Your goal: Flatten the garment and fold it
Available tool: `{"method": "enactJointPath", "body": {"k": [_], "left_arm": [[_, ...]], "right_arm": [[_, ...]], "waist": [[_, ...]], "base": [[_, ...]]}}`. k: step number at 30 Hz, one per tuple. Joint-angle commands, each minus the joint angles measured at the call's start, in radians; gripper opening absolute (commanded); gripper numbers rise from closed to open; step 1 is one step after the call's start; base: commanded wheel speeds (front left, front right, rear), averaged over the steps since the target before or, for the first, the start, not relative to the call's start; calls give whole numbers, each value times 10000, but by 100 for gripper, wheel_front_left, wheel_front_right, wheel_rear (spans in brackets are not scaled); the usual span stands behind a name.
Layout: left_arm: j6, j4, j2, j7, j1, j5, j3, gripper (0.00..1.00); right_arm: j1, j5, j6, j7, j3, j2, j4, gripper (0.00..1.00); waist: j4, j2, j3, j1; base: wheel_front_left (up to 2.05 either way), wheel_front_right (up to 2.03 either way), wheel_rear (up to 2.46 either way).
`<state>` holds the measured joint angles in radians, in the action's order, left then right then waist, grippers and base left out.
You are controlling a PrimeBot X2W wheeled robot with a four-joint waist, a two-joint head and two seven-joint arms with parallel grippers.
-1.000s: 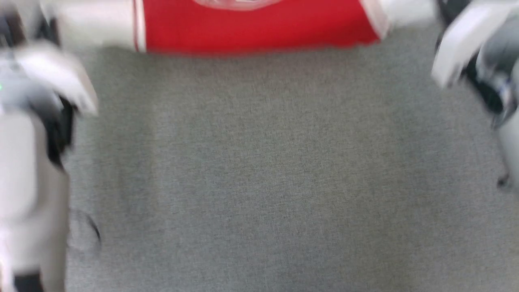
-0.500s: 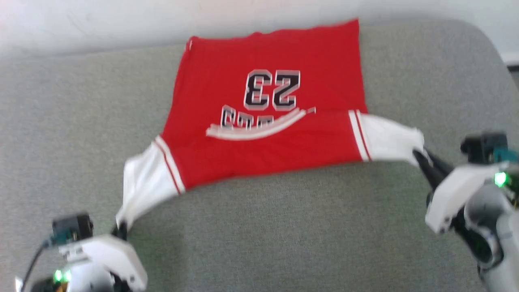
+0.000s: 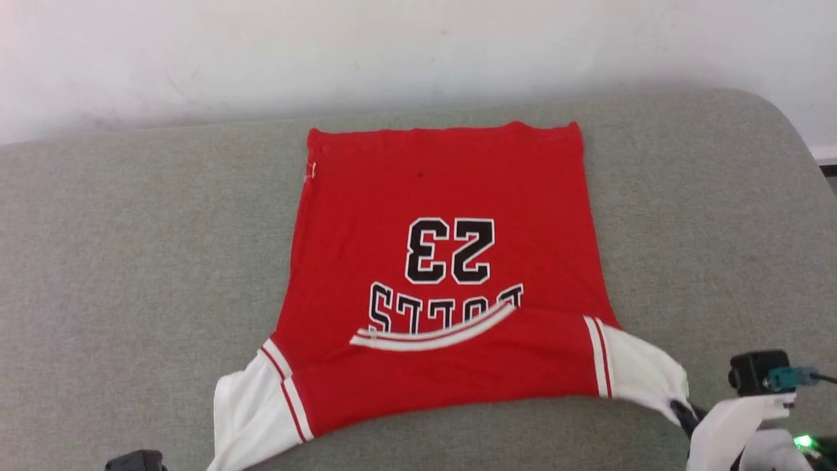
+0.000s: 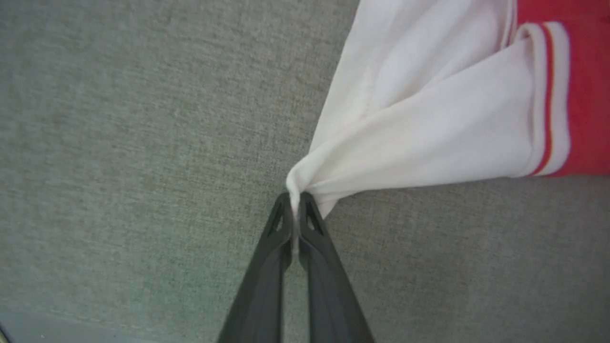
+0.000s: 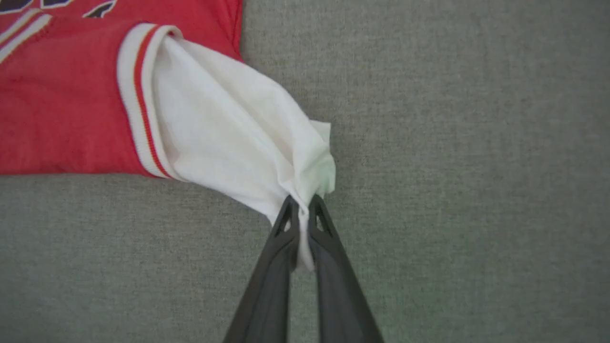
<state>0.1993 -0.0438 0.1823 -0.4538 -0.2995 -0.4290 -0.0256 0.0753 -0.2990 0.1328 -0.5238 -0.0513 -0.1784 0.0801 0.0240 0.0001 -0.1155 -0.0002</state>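
A red shirt point(image 3: 444, 190) with a black number 23 lies spread on a grey fabric surface point(image 3: 131, 229), its hem toward a white wall point(image 3: 261, 52). The left gripper point(image 4: 296, 224) is pinched tight on the tip of one white sleeve point(image 4: 429, 119). The right gripper point(image 5: 303, 214) pinches the other sleeve point(image 5: 228, 128) the same way.

The shirt point(image 3: 451, 176) is bright red, its sleeves point(image 4: 429, 124) white with red-and-white striped bands point(image 3: 598, 356). Its number 23 point(image 3: 450, 250) and lettering point(image 3: 444, 307) are black, outlined in white. The cushion point(image 3: 131, 261) is a flecked grey weave. My two fingers point(image 5: 269, 286) are dark grey, the wall point(image 3: 392, 52) off-white.
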Motion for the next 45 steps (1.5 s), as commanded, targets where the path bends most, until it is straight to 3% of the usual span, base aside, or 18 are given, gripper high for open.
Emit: {"method": "enactJointPath", "body": {"k": [1,9,10,11,12,15,23,31,36,45], "left_arm": [[147,296,-14,-245,-415,-27,48,0],[138,354,-90,284,-118,114,175,0],[122,353,-119,500,-16,155,186,0],[79,362,-165,672,80,160,219,0],[46,346,-198,905,186,195,236,0],[-80,337,-254,1447,439,302,343,0],[-244,265,-332,2175,1164,647,750,0],[-249,-16,-632,2353,1839,815,1290,0],[-255,-250,-846,2613,2191,755,1549,0],[-223,-370,-1051,2969,2700,713,1960,0]], "right_arm": [[143,79,-21,-159,-73,41,-3,0],[468,16,-21,-1364,-290,266,290,0],[468,-16,-21,-1395,-326,281,322,29],[467,-35,-21,-1387,-361,286,333,43],[459,-75,-21,-1363,-423,305,332,100],[340,-194,-21,-948,-624,304,84,100],[-1052,-9,-21,1369,-1627,280,-435,100],[-4234,-26,-21,2759,-1467,-534,910,100],[-6299,-38,-21,2847,-1352,-1073,2529,100],[-8951,195,-21,1585,-1091,-1781,4628,100]], "waist": [[-46,-1,3,2],[-286,-1,-72,2],[-318,-1,-59,2],[-355,-1,-50,2],[-392,-1,-40,2],[-519,-1,-26,2],[-1104,-1,-422,2],[-1931,-1,-1540,2],[-2442,-1,-2485,2],[-2992,-1,-3788,2]], "base": [[0,0,0],[0,0,0],[0,0,0],[0,0,0],[0,0,0],[0,0,0],[0,0,0],[0,0,0],[0,0,0],[0,0,0]]}}
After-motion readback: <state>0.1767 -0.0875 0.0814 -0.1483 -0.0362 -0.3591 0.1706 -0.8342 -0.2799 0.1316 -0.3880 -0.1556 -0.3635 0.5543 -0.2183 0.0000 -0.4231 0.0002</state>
